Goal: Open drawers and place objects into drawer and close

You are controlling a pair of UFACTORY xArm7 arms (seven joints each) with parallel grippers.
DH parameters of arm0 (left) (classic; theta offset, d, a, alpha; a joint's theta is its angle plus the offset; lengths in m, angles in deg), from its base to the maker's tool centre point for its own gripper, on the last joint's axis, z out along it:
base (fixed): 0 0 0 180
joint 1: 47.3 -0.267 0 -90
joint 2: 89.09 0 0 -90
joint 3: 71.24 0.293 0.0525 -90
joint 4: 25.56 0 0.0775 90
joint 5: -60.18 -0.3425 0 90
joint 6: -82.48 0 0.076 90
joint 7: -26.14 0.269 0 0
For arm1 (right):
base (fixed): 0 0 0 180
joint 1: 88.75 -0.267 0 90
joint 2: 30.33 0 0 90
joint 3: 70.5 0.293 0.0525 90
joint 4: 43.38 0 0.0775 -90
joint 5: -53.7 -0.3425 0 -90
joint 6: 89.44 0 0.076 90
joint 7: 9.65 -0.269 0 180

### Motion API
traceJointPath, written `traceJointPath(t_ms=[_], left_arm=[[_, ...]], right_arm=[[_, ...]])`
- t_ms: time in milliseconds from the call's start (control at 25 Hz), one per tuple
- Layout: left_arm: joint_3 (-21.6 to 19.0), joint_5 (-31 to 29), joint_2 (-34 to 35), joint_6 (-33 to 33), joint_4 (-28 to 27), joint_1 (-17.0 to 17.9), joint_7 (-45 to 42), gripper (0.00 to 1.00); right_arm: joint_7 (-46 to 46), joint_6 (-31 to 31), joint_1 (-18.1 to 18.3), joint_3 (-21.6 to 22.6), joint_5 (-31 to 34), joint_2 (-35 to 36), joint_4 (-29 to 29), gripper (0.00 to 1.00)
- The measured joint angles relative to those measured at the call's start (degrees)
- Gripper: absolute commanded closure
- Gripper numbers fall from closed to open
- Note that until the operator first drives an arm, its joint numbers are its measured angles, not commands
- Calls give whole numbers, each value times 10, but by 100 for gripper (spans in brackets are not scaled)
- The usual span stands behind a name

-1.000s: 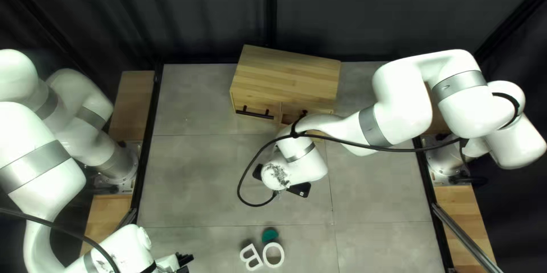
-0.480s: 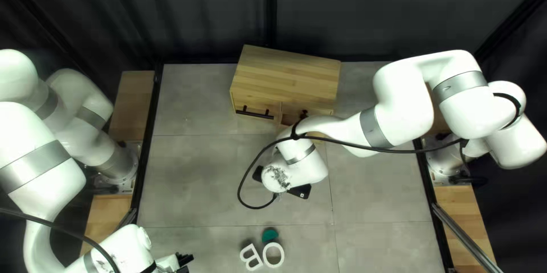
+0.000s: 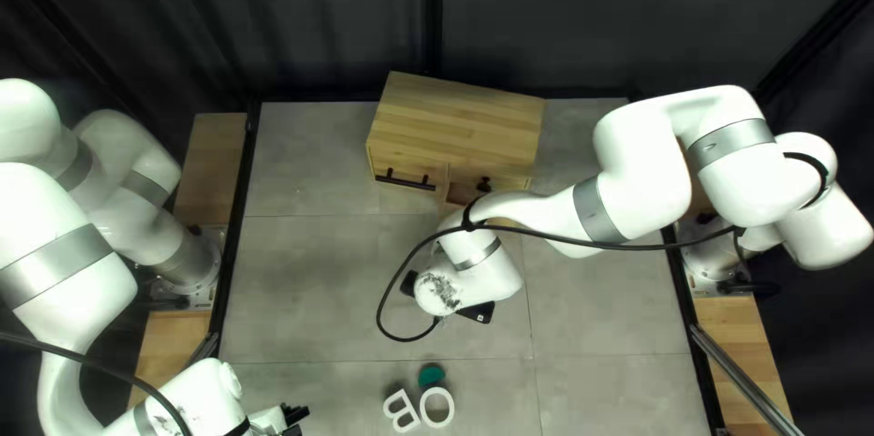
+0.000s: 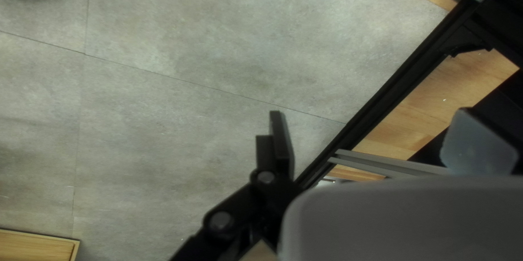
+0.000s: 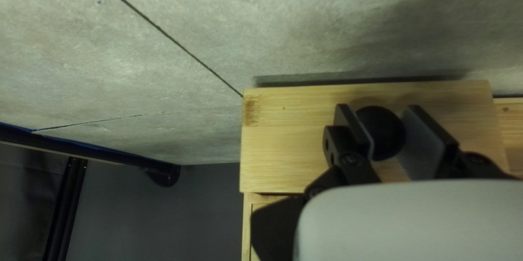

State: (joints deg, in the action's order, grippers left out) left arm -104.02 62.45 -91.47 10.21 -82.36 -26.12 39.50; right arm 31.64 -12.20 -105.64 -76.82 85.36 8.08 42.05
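One change first, top left view: R arm (image 3: 487,281) has just eased back toward the near edge, only a bit, and more of the drawer interior (image 3: 462,192) shows vs. half a sec ago. Pull's on, I'd say; opening's the step in hand, loading's to come. Cabinet (image 3: 460,122) crept a touch too, prob. dragged along, might skid. L arm (image 3: 82,295) hasn't budged. White letter pieces (image 3: 437,391) and green piece (image 3: 431,375) same spot as before, nr the near edge on the surface (image 3: 328,309).

Left wrist view: L claw (image 4: 370,113) wide open, nothing held.

Right wrist view: R claw (image 5: 376,107) closed on the round black knob (image 5: 384,134) of the drawer front (image 5: 289,141). Next: pull straight, approx. square to the cabinet, then let go.
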Motion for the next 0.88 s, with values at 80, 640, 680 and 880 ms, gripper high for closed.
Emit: traceJointPath(t_ms=[80,640,680,880], left_arm=[[0,0,0,0,0,0,0,0],[0,0,0,0,0,0,0,0],[0,0,0,0,0,0,0,0],[0,0,0,0,0,0,0,0]], right_arm=[[0,2,-1,1,-1,2,3,95],[3,14,-6,4,-4,10,22,95],[3,16,-7,4,-4,11,24,95],[4,22,-10,6,-6,16,33,0]])
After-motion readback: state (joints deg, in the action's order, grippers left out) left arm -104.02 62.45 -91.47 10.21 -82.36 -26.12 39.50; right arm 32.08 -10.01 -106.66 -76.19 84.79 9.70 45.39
